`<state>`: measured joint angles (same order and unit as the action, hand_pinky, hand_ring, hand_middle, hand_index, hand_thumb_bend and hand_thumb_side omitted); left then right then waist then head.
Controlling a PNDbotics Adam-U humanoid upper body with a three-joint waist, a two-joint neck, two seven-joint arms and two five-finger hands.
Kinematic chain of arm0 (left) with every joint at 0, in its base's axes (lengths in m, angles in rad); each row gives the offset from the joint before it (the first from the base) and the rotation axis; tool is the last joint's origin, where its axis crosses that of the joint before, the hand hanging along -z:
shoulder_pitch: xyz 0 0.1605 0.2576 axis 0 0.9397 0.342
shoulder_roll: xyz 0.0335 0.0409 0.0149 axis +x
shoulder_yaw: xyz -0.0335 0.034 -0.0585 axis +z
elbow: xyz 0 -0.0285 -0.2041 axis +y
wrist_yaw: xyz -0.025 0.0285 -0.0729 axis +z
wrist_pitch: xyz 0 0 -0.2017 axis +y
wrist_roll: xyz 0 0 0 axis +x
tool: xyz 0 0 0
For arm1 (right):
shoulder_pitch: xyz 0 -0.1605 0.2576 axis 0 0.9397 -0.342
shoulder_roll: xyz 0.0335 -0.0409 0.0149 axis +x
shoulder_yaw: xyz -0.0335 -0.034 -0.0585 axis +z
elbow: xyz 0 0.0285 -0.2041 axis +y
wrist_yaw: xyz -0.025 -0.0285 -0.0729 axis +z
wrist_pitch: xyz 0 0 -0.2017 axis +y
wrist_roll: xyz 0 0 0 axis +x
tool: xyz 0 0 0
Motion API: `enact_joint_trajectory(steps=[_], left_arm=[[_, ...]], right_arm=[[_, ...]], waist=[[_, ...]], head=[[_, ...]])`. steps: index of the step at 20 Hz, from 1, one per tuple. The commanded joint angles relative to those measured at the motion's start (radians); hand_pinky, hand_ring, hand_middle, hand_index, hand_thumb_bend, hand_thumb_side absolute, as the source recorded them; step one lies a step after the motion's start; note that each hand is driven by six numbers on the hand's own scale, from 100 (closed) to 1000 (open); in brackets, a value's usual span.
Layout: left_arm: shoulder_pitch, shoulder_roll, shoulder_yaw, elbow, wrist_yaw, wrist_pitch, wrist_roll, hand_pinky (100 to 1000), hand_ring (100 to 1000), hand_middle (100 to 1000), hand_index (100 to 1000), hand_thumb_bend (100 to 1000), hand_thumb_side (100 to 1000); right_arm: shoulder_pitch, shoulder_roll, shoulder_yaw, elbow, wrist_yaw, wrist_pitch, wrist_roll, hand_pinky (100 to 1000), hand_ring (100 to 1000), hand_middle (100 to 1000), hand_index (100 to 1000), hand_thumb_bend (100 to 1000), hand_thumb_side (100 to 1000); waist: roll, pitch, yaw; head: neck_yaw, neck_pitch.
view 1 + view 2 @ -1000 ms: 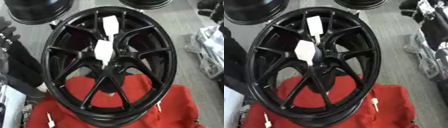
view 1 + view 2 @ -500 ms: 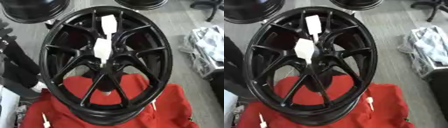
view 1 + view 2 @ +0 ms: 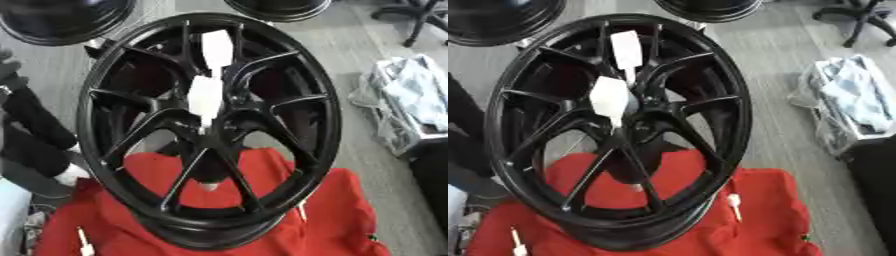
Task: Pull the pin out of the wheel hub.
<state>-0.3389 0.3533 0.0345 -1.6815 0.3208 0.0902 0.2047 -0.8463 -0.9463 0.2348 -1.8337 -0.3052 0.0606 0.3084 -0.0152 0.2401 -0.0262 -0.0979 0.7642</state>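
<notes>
Standing on a red cloth, the black wheel has a white pin at its hub; one robot hand shows at the left edge.

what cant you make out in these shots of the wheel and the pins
- Robot's right hand: out of view.
- Pin at the hub: blurred, so its seating is unclear.
- Small white pieces on the red cloth: too small to identify.
- Wheel's underside: hidden by the wheel itself.

Grey floor; red cloth
</notes>
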Motion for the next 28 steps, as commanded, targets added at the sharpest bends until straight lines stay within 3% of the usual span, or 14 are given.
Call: enact_joint_trajectory(steps=[1, 5, 10, 12, 15, 20, 28], left_arm=[[-0.004, 0.034, 0.015, -0.010, -0.002, -0.002, 0.008, 759, 786, 722, 790, 100, 796], [-0.005, 0.041, 0.025, -0.016, 0.000, -0.009, 0.020, 760, 787, 724, 791, 100, 790], [-0.007, 0.046, 0.035, -0.028, 0.001, -0.016, 0.036, 760, 788, 725, 791, 100, 783], [0.001, 0.053, 0.040, -0.031, 0.004, -0.017, 0.047, 759, 788, 724, 791, 100, 783], [0.014, 0.070, 0.047, -0.031, 0.012, -0.018, 0.061, 759, 787, 724, 791, 100, 781], [0.039, 0.103, 0.062, -0.024, 0.024, -0.023, 0.074, 760, 787, 724, 791, 100, 779], [0.059, 0.123, 0.071, -0.011, 0.028, -0.028, 0.083, 760, 787, 723, 792, 100, 781]], right_arm=[[-0.075, -0.011, 0.051, 0.017, 0.058, -0.011, 0.055, 859, 841, 762, 839, 100, 438], [-0.158, 0.042, 0.134, 0.068, 0.125, -0.038, 0.123, 861, 843, 766, 842, 100, 472], [-0.198, 0.094, 0.198, 0.113, 0.215, -0.081, 0.214, 862, 845, 771, 850, 100, 515], [-0.205, 0.115, 0.216, 0.130, 0.253, -0.094, 0.253, 860, 844, 768, 850, 123, 525], [-0.220, 0.155, 0.216, 0.171, 0.304, -0.101, 0.383, 858, 842, 761, 848, 186, 497], [-0.230, 0.203, 0.223, 0.166, 0.327, -0.065, 0.450, 860, 845, 759, 846, 243, 442], [-0.198, 0.288, 0.228, 0.128, 0.451, 0.007, 0.440, 860, 846, 758, 844, 272, 378]], waist=[[0.000, -0.027, -0.005], [0.001, -0.027, -0.012], [0.008, -0.029, -0.019], [0.011, -0.030, -0.021], [0.020, -0.033, -0.023], [0.030, -0.038, -0.027], [0.033, -0.045, -0.032]], head=[[0.005, 0.006], [0.015, 0.006], [0.017, 0.006], [0.017, 0.006], [0.021, 0.006], [0.027, 0.006], [0.029, 0.006]])
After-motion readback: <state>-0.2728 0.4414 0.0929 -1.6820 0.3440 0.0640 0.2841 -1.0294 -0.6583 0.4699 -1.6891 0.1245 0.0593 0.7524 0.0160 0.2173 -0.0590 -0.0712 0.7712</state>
